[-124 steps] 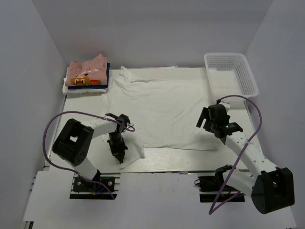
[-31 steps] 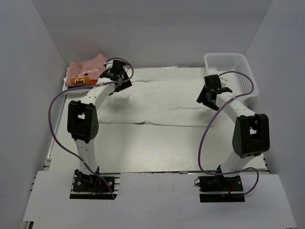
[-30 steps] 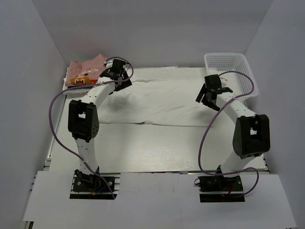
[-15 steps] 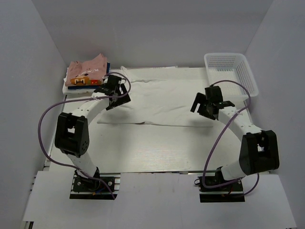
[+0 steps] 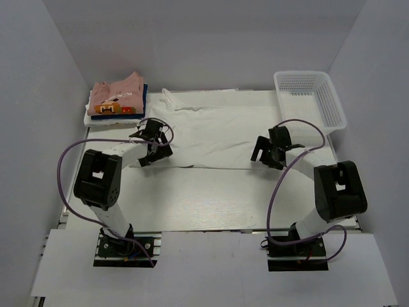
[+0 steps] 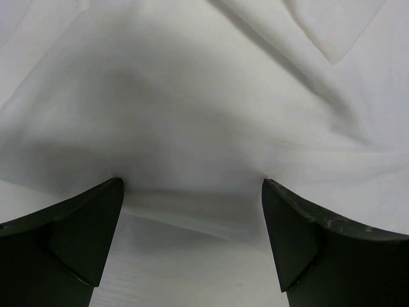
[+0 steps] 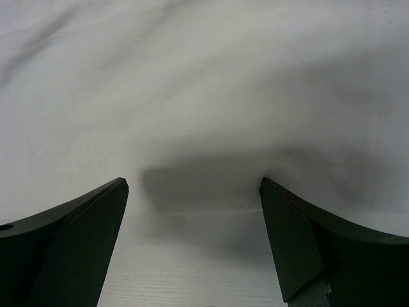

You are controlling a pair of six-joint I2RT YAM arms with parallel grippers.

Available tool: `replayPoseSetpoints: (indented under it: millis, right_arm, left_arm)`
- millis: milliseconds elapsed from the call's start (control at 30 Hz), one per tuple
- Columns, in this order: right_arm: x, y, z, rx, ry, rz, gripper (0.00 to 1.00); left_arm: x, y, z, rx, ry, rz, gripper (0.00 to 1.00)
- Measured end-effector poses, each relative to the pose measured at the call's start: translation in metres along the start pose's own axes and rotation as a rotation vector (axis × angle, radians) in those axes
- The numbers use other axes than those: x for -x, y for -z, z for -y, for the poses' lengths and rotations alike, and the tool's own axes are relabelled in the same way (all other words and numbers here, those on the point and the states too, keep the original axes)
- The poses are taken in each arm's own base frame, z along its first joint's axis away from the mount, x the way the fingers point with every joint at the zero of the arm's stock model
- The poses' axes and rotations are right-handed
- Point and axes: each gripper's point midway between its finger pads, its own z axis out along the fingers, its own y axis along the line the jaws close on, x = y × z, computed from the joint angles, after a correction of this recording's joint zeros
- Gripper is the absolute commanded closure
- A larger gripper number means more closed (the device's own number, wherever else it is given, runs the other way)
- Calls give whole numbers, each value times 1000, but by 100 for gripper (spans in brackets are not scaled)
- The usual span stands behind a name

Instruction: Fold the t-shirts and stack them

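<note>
A large plain white t-shirt (image 5: 223,134) lies folded in half across the back half of the table, its folded near edge running left to right. My left gripper (image 5: 155,142) is open at that edge's left end, and in the left wrist view the cloth (image 6: 204,96) lies just past the open gripper (image 6: 192,183), which holds nothing. My right gripper (image 5: 267,152) is open at the right end, with the cloth (image 7: 204,77) just ahead of it (image 7: 193,182). At the back left sits a stack of folded t-shirts, pink (image 5: 115,93) on top of orange-marked (image 5: 112,109), dark blue (image 5: 144,96) and white (image 5: 102,121) ones.
A white mesh basket (image 5: 300,75) stands at the back right corner. The bare table (image 5: 211,198) stretches from the shirt's fold to the arm bases. White walls close in the left, right and back.
The shirt's near half has been folded over to the back. In the last second both open grippers drew back from over the cloth to the folded near edge.
</note>
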Motion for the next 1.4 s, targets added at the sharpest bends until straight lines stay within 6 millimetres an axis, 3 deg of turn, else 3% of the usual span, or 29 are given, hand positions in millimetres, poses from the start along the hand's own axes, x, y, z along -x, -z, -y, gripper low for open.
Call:
replayPoseSetpoints:
  millis: [100,267,500,567,700,800,1033,1233,1400]
  right_arm:
    - [-5,6,3,17,-5,36,10]
    - [-39,28,18,37,-34,54,10]
    - [-95,68,32,87,-46,11,10]
    - [-104,78,34,96,-36,-5,10]
    - [-95,101,24,176,8,76,10]
    - [-83,110,9,256,22,127,10]
    - [-73,102,-22,390,26,112,10]
    - [-82,83,-24,384,19,32,10]
    - [-94,69,-19,359,11,-33,10]
  left_arm:
    - [-16,10,-12,-2,38,0,0]
    - [-58,34,-37,-1,105,-43,0]
    - [-134,87,-63,-109,202,-183,0]
    - [-146,106,-67,-150,221,-198,0]
    - [-122,132,-50,-270,235,-118,0]
    - [-98,136,-29,-320,219,-91,0]
    - [-73,94,5,-298,161,-136,0]
    - [-52,75,29,-304,125,-112,0]
    - [-48,70,49,-311,55,-105,0]
